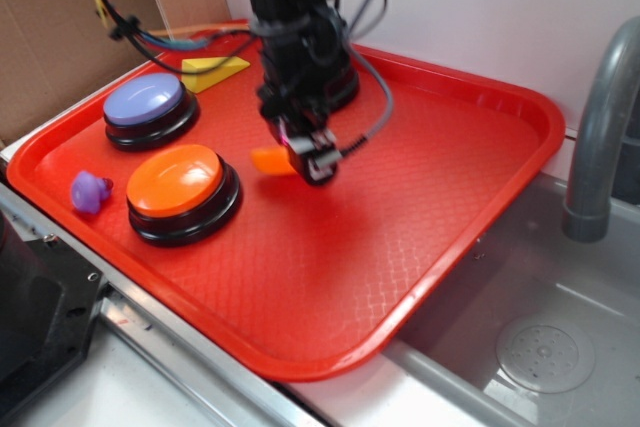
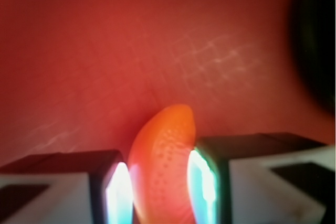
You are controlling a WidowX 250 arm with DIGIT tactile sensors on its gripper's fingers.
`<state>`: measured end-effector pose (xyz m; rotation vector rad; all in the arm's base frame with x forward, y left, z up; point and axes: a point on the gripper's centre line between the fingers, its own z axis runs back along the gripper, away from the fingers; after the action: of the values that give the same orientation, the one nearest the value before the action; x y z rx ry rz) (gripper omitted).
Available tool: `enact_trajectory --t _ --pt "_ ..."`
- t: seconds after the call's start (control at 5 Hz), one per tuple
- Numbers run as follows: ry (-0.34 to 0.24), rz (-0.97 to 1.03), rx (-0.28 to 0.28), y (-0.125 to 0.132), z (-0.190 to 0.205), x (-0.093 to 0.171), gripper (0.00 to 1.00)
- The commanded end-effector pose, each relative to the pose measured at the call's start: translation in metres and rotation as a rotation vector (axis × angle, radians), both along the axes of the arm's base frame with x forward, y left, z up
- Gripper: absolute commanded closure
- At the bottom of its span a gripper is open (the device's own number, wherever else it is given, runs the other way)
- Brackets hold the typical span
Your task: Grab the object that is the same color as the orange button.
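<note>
Your gripper (image 2: 160,190) pinches the glossy orange crescent (image 2: 164,166) just right of the orange button (image 1: 176,179); curved slick plastic could squirt out on lift.

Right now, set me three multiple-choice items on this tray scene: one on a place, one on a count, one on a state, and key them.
1. Where does the orange button sit?
A. Nearer the tray's front edge than the purple button
B. In the sink
C. On the yellow wedge

2. How many push buttons show on the red tray?
A. One
B. Three
C. Four

3. How do the fingers stand to the orange crescent?
A. Far from it
B. One on each side of it
C. Both under it

Key: 1 A, the exterior view shows it in front of the purple button. 2 B, orange, purple and one mostly hidden behind the arm. 3 B, the wrist view shows the crescent between the two pads.
</note>
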<state>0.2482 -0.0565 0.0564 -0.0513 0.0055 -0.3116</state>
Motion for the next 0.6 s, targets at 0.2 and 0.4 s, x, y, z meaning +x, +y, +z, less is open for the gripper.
enact_trajectory --t 0.2,0.4 --pt "-0.027 0.266 -0.023 0.035 0.105 -0.018 1.0" --pt "-0.059 0.398 -0.017 0.045 0.128 -0.021 1.0"
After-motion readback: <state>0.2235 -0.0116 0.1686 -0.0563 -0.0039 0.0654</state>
